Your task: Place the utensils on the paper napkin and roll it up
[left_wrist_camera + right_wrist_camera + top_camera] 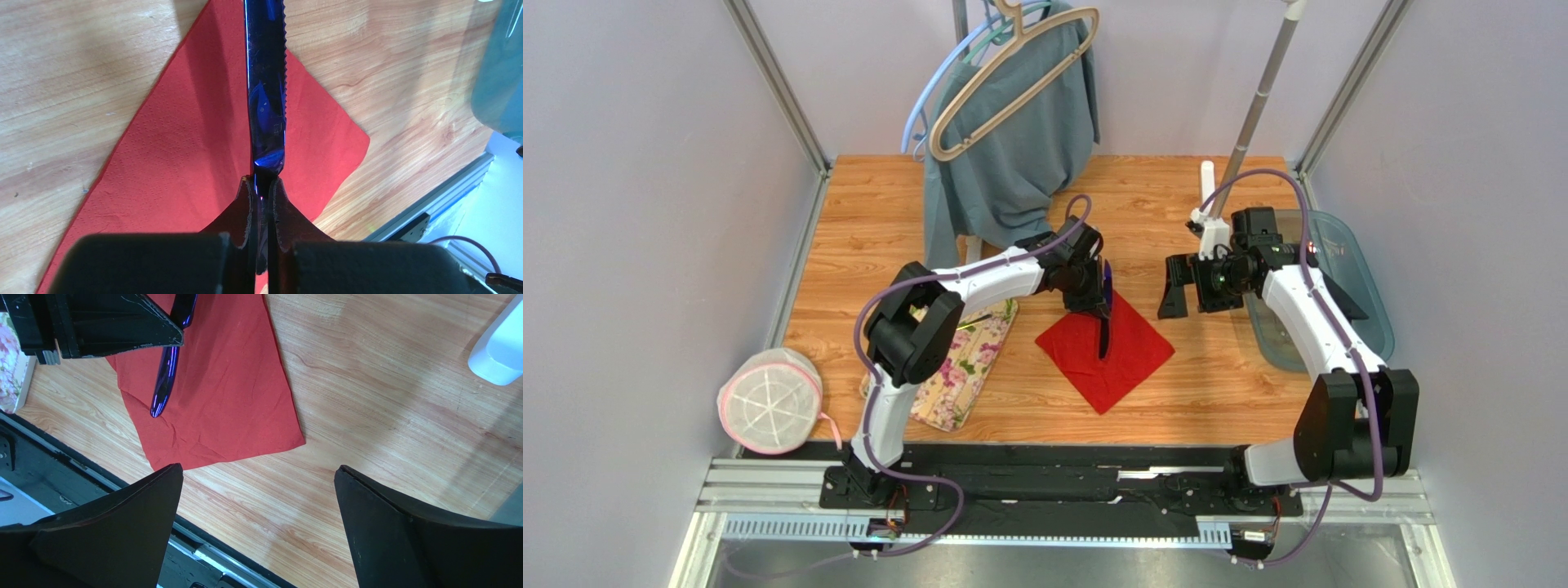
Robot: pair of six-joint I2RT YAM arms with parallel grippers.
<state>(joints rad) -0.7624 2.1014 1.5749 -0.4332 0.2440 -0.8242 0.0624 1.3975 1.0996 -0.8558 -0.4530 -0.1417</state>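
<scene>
Napkin [1130, 361], red, lies flat on counter [1210, 392]. Left hand [261, 184] pinches blue knife [267, 92], handle over napkin's middle. Right hand [258, 470] spread wide, hovering above counter just right of napkin.

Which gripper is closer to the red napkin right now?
Left. The left gripper is over the napkin, shut on a blue knife; the right gripper hangs open to the napkin's right, over the tabletop.
</scene>
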